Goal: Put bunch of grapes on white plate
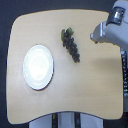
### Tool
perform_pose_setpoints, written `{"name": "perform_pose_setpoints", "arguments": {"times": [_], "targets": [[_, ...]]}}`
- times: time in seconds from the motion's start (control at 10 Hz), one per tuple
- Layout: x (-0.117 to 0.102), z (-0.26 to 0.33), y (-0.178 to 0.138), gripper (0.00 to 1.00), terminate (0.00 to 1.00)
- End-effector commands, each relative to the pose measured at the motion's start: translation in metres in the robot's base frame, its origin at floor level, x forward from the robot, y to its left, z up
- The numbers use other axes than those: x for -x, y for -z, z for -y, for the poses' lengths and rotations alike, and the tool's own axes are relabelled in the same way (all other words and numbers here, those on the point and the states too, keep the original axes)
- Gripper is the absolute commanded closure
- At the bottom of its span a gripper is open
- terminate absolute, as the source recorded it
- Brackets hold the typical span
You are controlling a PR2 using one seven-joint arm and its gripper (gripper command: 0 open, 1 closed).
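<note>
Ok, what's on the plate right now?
Nothing: the plate shows a bare white surface. The grapes lie on the table, apart from the plate on the exterior view's right. What is under the plate is hidden.

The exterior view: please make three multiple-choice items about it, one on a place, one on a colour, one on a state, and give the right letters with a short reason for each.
1. Where does the bunch of grapes lie?
A. on the white plate
B. on the bare table, toward the exterior view's right of the plate
C. inside the gripper

2. What colour are the grapes?
A. dark purple-black
B. bright red
C. yellow

3. What is on the white plate now?
A. the grapes
B. nothing
C. the gripper

Answers:
1 B: the bunch rests on the wooden table, apart from the plate.
2 A: the berries look almost black, with a greenish stem end.
3 B: the plate's surface shows plain white, and the gripper is far from it, near the table's edge.
</note>
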State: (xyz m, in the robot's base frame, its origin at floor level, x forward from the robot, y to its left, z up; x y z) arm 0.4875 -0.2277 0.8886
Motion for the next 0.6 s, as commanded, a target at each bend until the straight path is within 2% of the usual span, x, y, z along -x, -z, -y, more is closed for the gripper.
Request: {"name": "perform_pose_setpoints", "arguments": {"times": [0.0, 0.5], "targets": [[-0.011, -0.112, 0.028, 0.0, 0.0], [-0.028, -0.183, 0.067, 0.0, 0.0]]}}
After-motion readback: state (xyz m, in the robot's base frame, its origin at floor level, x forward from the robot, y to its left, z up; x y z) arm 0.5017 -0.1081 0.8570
